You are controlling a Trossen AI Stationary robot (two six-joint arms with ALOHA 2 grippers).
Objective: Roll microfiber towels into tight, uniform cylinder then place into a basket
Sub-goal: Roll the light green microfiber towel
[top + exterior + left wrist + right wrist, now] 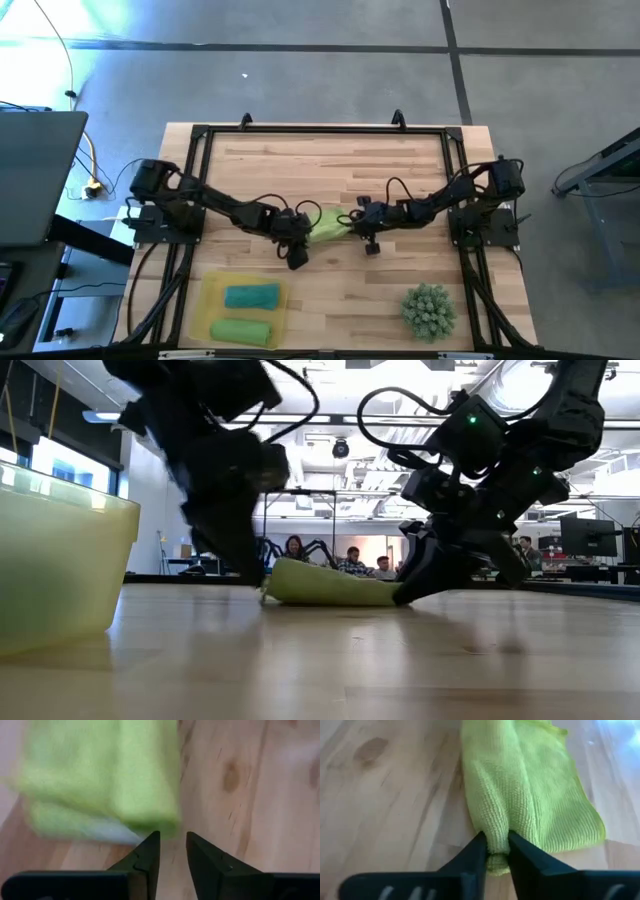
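A lime-green towel (328, 222) lies bunched in loose folds on the wooden table's middle, its underside on the wood (330, 586). My right gripper (497, 842) comes from the table's right and is shut on the towel's right end (358, 222). At the towel's left end stands my left gripper (173, 840), a little above the wood, open by a narrow gap with nothing between the fingers (297, 240). The yellow basket (207, 300) stands near the front left and holds a blue rolled towel (252, 296) and a green rolled towel (240, 330). My right gripper pinches a raised fold (496, 832) at the towel's near end between its two fingers. The fingers slant down from the table's right and lie along the fold. The rest of the towel (535, 785) lies slack on the table beyond them.
A green spiky ball-like plant (430, 308) sits at the front right. The basket's wall (60, 560) rises at the left in the low view. Bare wood lies toward the far edge (320, 155). People sit in the room behind the table.
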